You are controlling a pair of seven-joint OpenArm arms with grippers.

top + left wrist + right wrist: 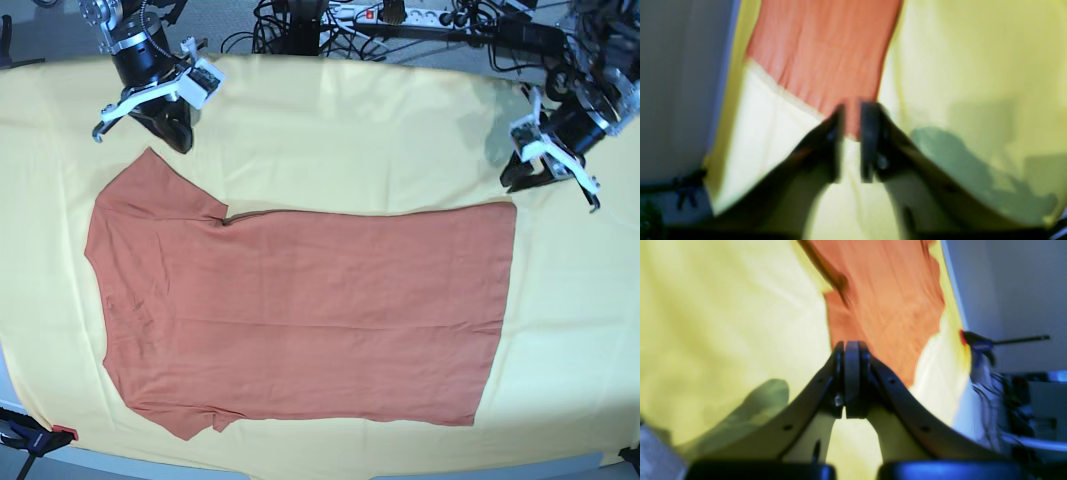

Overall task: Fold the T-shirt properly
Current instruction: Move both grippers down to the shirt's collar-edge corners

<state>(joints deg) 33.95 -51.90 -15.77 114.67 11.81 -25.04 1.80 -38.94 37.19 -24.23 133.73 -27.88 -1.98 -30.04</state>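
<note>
Base view, left to right. Right gripper (172,132): jaws pressed together, nothing between them, hovering over the pale yellow cloth (350,140) that covers the counter; the sleeve tip of the T-shirt (300,315) lies just in front of and below its tips. T-shirt is spread flat, neck end toward the right gripper, hem end toward the left gripper (520,172). Left gripper: jaws a little apart, empty, the hem corner just ahead of them.

Judgement: still the approach before the first fold; no cloth taken. Next move calls for the right gripper to part its jaws, then both descend onto the near edge and pinch one layer only, not the yellow cloth
</note>
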